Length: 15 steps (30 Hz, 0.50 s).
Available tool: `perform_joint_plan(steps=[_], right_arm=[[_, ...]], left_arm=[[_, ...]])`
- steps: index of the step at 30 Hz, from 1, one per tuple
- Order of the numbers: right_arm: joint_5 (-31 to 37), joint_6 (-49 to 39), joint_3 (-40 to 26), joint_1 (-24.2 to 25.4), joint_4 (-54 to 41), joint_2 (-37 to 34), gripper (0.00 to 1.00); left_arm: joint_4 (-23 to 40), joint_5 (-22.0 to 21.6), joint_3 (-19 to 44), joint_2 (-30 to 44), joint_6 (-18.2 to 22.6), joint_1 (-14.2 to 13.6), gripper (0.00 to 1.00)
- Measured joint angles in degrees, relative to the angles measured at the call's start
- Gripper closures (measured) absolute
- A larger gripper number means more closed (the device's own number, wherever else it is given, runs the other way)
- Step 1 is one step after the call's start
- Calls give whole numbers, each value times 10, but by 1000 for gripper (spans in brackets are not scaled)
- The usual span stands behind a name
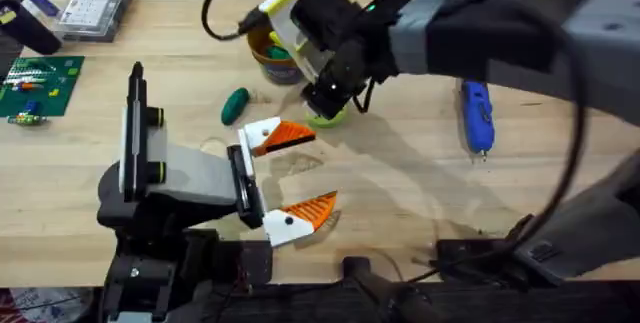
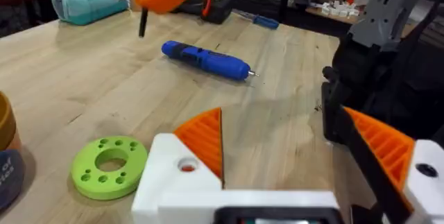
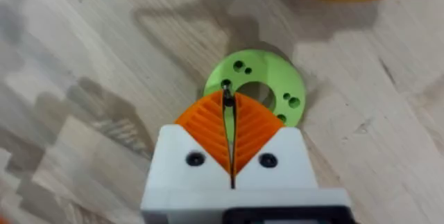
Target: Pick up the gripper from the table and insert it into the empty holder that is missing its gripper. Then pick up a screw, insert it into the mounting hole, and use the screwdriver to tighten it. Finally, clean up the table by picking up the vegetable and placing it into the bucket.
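Seen from the right wrist: right tool [image 3: 228,123] closed on a thin dark screw [image 3: 227,98], directly over the green disc [image 3: 257,96], tip still well above it. From overhead, merely a dark arm over that disc [image 1: 328,115]. From the left wrist: left tool [image 2: 298,148] open, holding nothing, just beside the disc [image 2: 109,166]; screwdriver [image 2: 205,59] lying flat on the table [image 2: 83,78], well beyond the disc. Overhead again: bucket [image 1: 272,60] touching or nearly touching the disc, with something green and yellow inside, possibly vegetables; green vegetable [image 1: 234,105] left of the disc.
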<state>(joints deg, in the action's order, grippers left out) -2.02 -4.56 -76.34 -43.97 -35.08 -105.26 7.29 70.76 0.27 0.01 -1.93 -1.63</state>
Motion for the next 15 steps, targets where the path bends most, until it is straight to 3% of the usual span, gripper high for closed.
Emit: perform_joint_plan(steps=[15], right_arm=[[0, 0, -1, 0, -42, 139, 997]], left_arm=[[0, 0, 0, 0, 0, 0, 14]])
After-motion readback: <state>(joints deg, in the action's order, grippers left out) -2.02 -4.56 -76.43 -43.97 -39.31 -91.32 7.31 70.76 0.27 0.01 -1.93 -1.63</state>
